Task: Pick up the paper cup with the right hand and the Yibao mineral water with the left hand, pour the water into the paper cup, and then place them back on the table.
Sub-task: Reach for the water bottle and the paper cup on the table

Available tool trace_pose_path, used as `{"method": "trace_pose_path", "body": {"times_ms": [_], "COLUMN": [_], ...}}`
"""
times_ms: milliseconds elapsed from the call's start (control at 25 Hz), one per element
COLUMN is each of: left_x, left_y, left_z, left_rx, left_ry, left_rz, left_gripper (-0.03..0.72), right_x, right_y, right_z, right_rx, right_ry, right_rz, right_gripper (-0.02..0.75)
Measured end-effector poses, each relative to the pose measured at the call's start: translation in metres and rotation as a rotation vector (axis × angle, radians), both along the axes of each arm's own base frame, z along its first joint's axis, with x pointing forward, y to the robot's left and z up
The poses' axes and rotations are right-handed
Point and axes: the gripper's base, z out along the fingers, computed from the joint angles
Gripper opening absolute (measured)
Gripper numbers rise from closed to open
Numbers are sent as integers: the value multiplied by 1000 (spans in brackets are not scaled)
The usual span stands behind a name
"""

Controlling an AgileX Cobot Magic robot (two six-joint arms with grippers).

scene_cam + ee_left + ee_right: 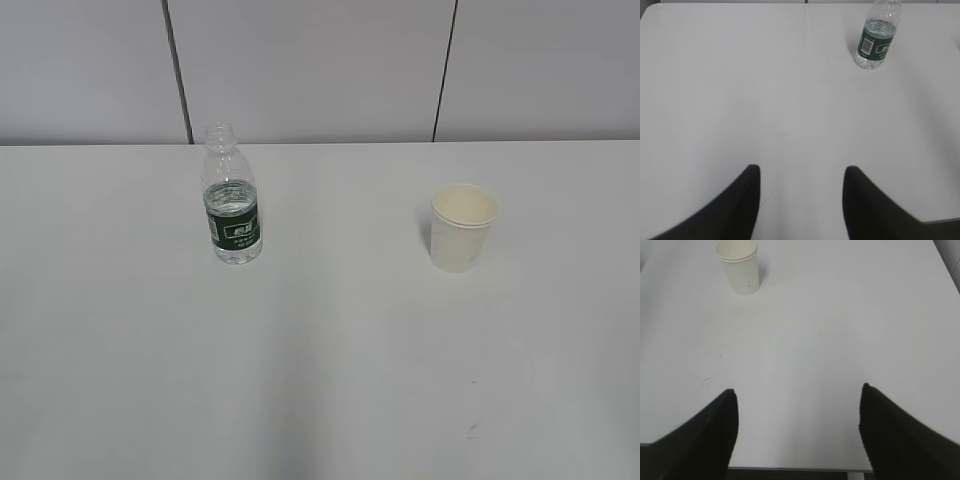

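Note:
The Yibao mineral water [232, 196], a clear capless bottle with a dark green label, stands upright on the white table [320, 360] at the left. It also shows in the left wrist view [877, 37] at the top right. The white paper cup [463, 227] stands upright at the right, and in the right wrist view [739, 266] at the top left. My left gripper [801, 172] is open and empty, well short of the bottle. My right gripper [797, 392] is open and empty near the table's front edge, far from the cup. Neither arm shows in the exterior view.
A grey panelled wall [320, 70] with dark seams stands behind the table. A tiny dark mark [471, 431] lies on the tabletop at the front right. The table's front edge [790, 469] shows below my right gripper.

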Motion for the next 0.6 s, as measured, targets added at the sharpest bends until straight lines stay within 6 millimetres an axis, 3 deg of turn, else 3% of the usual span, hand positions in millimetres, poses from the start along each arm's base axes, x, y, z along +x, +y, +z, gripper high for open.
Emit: {"method": "trace_pose_path", "body": {"times_ms": [600], "left_x": [0], "left_y": [0], "left_z": [0], "left_rx": [0], "left_ry": [0], "left_rz": [0], "left_gripper": [343], "right_x": [0], "right_y": [0], "right_z": [0], "right_rx": [0], "right_ry": [0], "right_rz": [0], "right_gripper": [585]}}
